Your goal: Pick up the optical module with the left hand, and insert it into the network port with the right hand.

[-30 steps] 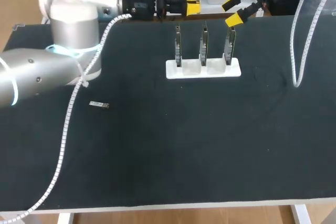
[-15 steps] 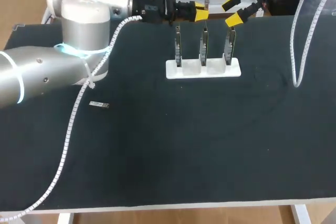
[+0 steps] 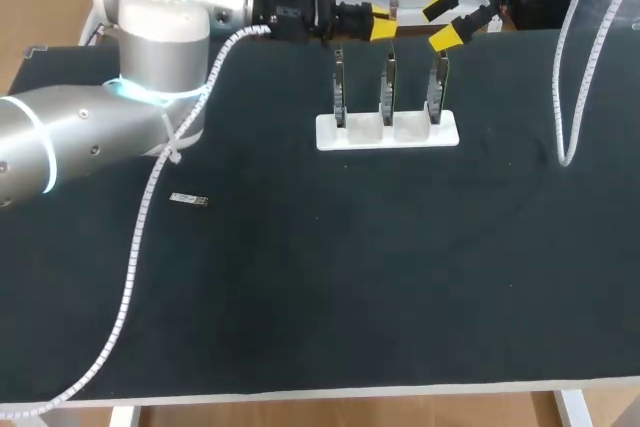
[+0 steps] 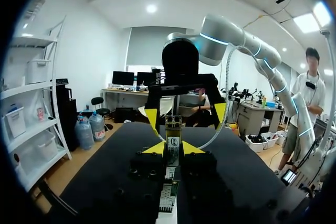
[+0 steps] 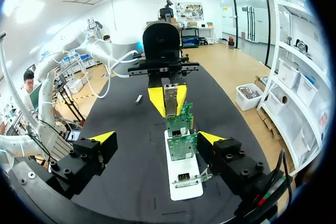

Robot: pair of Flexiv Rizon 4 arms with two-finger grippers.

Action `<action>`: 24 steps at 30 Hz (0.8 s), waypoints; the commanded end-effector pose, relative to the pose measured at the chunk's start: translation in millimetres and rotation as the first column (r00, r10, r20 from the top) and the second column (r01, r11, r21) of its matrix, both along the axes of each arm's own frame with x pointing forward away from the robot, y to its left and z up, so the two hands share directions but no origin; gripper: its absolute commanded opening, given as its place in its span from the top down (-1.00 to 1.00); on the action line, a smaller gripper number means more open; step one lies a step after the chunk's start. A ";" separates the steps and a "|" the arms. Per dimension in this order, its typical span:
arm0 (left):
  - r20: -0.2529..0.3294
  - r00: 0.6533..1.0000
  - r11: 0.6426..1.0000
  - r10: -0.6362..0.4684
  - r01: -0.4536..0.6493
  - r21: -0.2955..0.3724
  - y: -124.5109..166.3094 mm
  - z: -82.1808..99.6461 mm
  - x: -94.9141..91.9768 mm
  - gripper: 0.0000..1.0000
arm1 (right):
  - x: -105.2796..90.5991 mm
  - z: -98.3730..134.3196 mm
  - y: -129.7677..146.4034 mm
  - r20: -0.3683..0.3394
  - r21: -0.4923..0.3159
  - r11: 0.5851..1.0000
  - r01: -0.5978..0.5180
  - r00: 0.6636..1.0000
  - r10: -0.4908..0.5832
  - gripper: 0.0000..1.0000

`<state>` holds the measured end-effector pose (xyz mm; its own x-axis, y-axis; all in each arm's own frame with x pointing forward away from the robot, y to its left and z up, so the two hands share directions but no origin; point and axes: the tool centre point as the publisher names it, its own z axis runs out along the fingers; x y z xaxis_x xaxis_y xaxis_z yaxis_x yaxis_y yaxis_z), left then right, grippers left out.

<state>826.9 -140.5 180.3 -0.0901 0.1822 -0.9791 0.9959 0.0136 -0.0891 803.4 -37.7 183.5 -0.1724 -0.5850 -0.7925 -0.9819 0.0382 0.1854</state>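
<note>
My left gripper [image 3: 380, 19] hangs over the table's far edge, behind the board stand, shut on the optical module [image 3: 392, 7]. In the left wrist view the small metal module [image 4: 173, 130] stands between the yellow tips of that gripper [image 4: 174, 148]. My right gripper [image 3: 442, 23] is open just to its right, above the rightmost board [image 3: 437, 85]. From the right wrist view, its gripper [image 5: 156, 139] is spread wide and empty. It faces the module [image 5: 170, 96] across the green port boards [image 5: 181, 145].
A white stand [image 3: 387, 131] holds three upright boards at the far middle of the black table [image 3: 350, 277]. A small flat part [image 3: 188, 199] lies on the mat at the left. A white cable [image 3: 575, 77] hangs from the right arm.
My left arm has moved a little to the right with the module, closer to the right gripper. The right gripper has stayed where it was, open.
</note>
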 end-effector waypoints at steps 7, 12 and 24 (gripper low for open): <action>-0.031 1.000 1.000 0.001 -0.002 -0.029 -1.2 -3.8 8.7 1.00 | 0.5 0.2 0.3 -0.001 -0.001 1.000 0.000 1.000 0.000 -1.00; -0.034 0.999 1.000 0.000 -0.001 -0.031 -2.0 -5.2 7.9 1.00 | 0.5 0.2 0.3 -0.001 -0.001 1.000 0.000 1.000 0.000 -1.00; -0.038 0.999 0.999 0.008 -0.009 -0.032 -2.1 -5.9 6.9 1.00 | 0.5 0.2 0.3 -0.001 -0.001 1.000 0.000 1.000 0.000 -1.00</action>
